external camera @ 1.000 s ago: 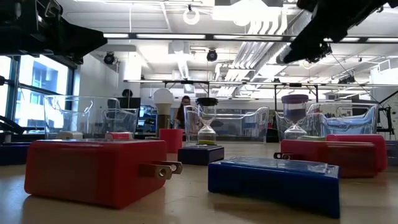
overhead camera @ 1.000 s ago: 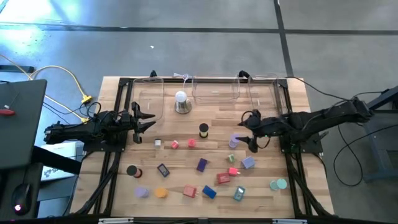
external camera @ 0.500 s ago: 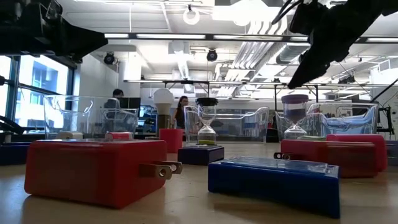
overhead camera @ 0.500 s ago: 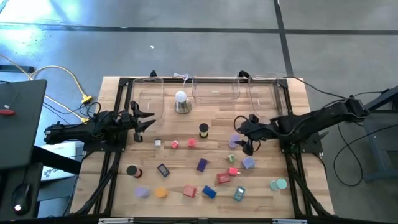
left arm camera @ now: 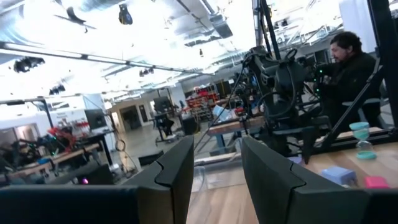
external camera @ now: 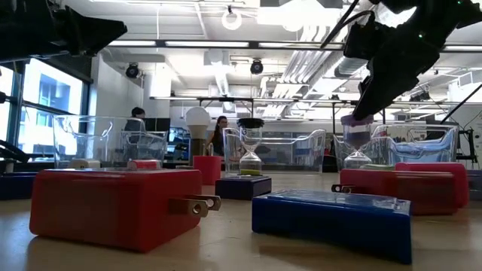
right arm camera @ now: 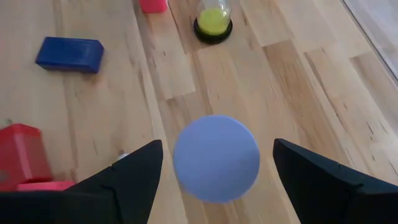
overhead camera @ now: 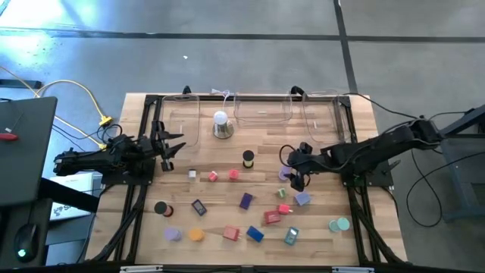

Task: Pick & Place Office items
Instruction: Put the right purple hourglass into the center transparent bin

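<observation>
With its jaws wide apart, the right gripper [overhead camera: 292,176] hangs directly over the lilac sand timer mid-table, nothing gripped yet. Best move: drop straight, keep it centred btwn fingers, close low. Left gripper [overhead camera: 168,145] waits at table's left edge, part-open, empty.

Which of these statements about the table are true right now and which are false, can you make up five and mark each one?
1. The right end effector hangs open directly over a lilac sand timer. True.
2. The left end effector holds a red block. False: it holds nothing.
3. The black-capped sand timer stands upright on the table. True.
4. The white dome lamp lies inside a clear tray. False: it stands on the wood in front of the trays.
5. The clear trays are full of items. False: no office items show in them.
</observation>
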Tool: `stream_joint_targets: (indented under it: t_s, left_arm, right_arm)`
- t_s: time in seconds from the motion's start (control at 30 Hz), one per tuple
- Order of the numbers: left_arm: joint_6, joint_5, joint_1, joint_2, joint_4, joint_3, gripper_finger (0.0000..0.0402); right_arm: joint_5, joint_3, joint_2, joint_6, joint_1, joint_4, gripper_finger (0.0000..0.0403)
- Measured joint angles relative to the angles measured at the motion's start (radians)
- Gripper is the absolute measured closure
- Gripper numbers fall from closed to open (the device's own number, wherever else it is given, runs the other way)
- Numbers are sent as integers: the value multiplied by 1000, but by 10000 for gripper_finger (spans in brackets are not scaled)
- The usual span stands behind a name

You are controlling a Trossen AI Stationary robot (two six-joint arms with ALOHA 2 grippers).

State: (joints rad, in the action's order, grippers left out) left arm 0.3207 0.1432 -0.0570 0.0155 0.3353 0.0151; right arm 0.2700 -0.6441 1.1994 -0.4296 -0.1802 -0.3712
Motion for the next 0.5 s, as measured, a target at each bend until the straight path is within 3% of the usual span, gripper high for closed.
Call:
stream_joint_targets:
  t_s: [0.5]
  left_arm:
    - [49,1,0,0,59,0,271]
  right_arm:
    - [8,0,16,-64,-1,-7,109]
